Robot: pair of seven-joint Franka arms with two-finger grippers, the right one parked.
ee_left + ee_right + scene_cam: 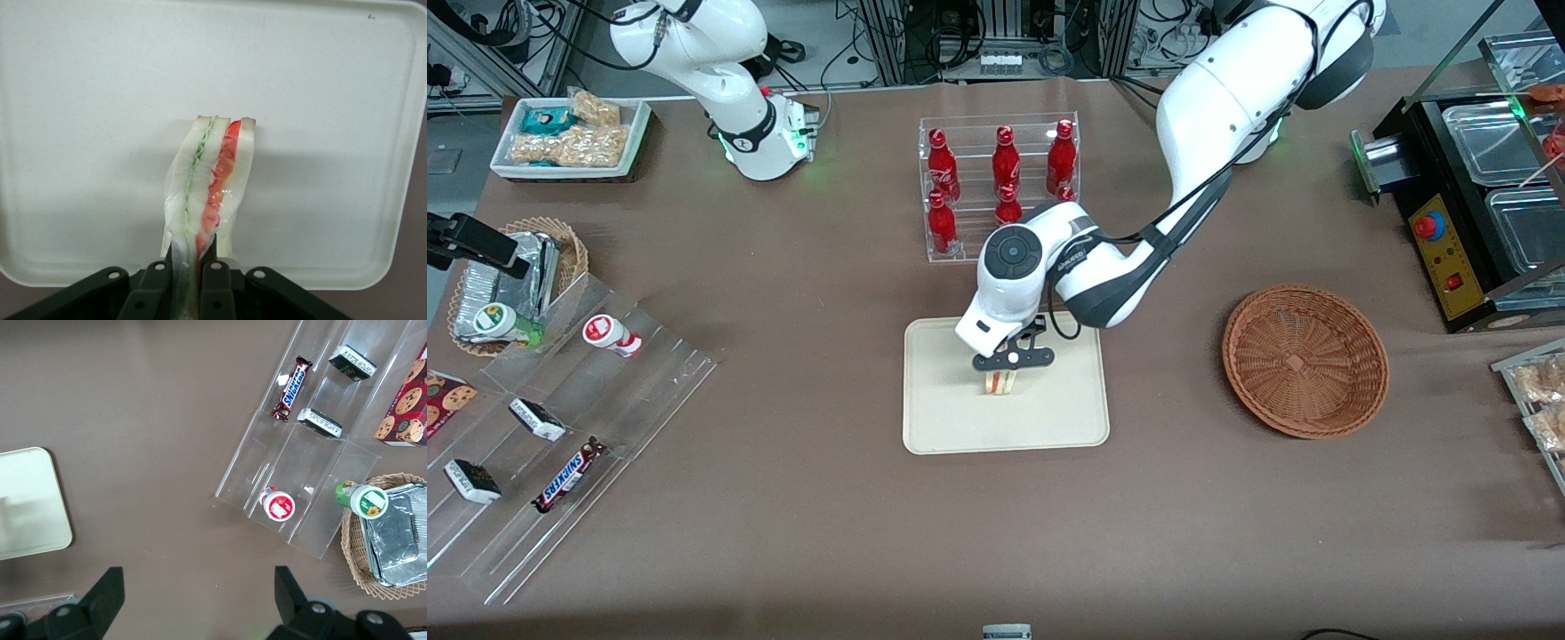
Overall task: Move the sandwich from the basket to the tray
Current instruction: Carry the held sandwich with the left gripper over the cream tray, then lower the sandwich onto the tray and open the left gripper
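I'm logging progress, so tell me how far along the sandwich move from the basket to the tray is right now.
Nearly finished. Done: the reddish-brown basket holds nothing, and the sandwich is already over the cream tray. In hand: the left gripper is shut on the sandwich's wrapped end, holding it upright above the middle of the tray. Left: set it down, open the fingers and lift away. Whether its lower edge touches the tray cannot be told.

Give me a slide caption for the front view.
Left arm's claw holds the sandwich upright over the tray, basket empty.

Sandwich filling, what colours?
Green and red between pale bread on the sandwich, clearest in the left wrist view.
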